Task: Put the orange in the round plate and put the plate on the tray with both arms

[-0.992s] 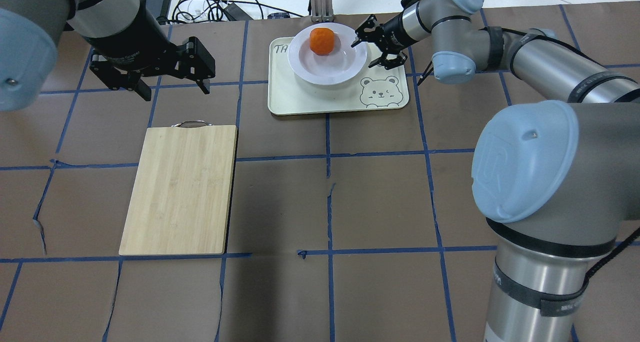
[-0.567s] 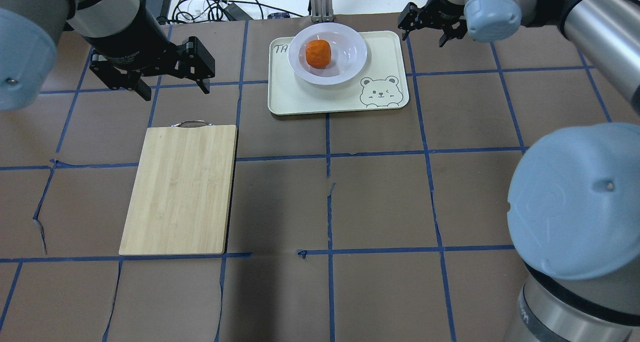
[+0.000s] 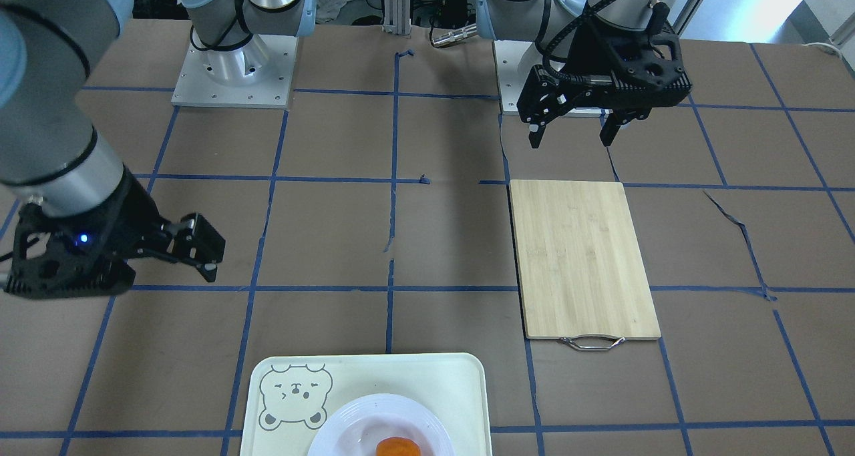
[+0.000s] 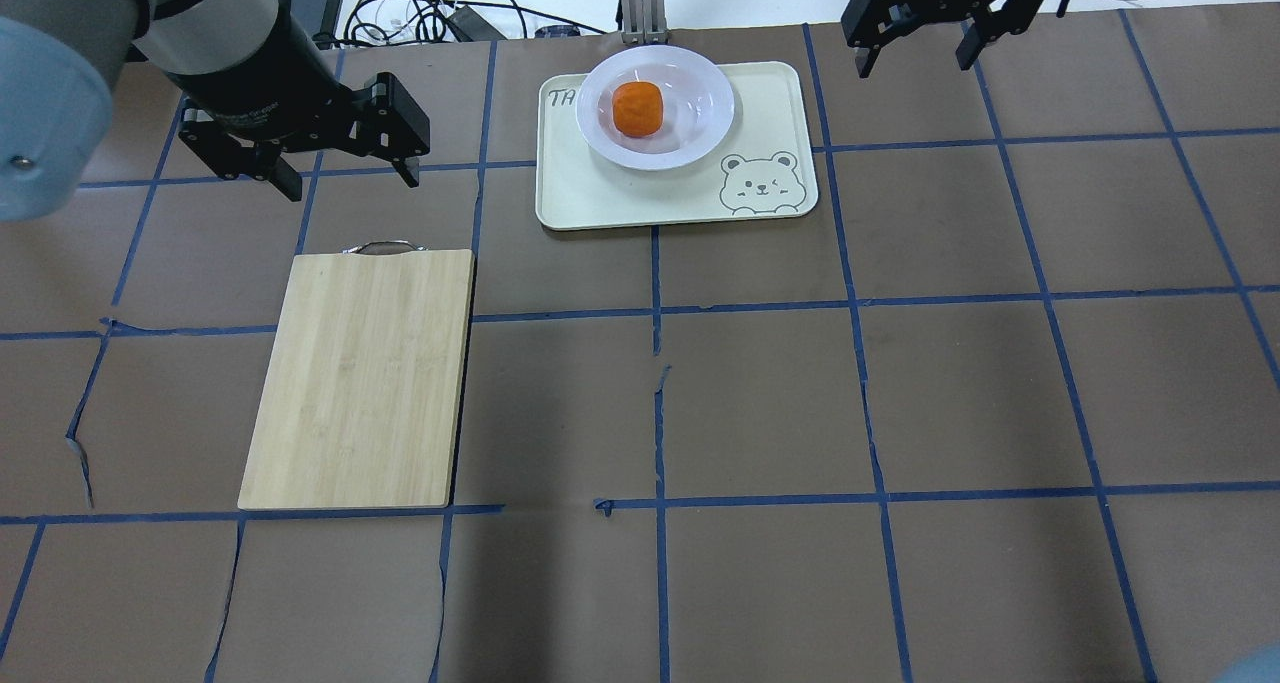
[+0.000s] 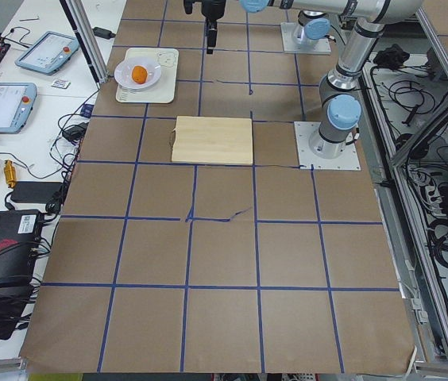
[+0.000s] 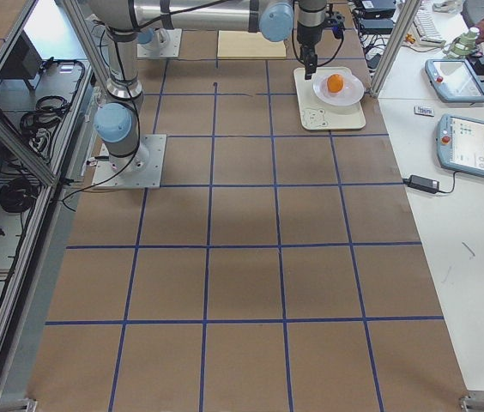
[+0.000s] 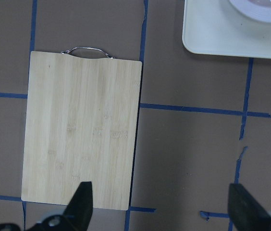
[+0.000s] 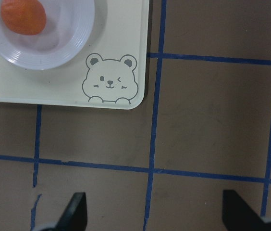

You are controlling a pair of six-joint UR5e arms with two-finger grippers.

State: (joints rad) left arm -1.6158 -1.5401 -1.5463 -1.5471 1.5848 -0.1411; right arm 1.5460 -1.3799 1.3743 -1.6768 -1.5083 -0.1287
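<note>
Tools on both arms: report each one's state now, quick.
Left tool: open, holding nothing.
Right tool: open, holding nothing.

I see a glossy white round plate point(image 4: 715, 113), ceramic by its sheen, on a smooth, matt cream plastic tray point(image 4: 610, 198). The orange point(image 4: 637, 109) has dimpled skin. The cutting board point(image 4: 360, 383) shows pale bamboo grain, with a shiny metal handle point(image 4: 380, 245). Matt brown paper, torn in spots, covers the bench point(image 4: 760, 403).
</note>
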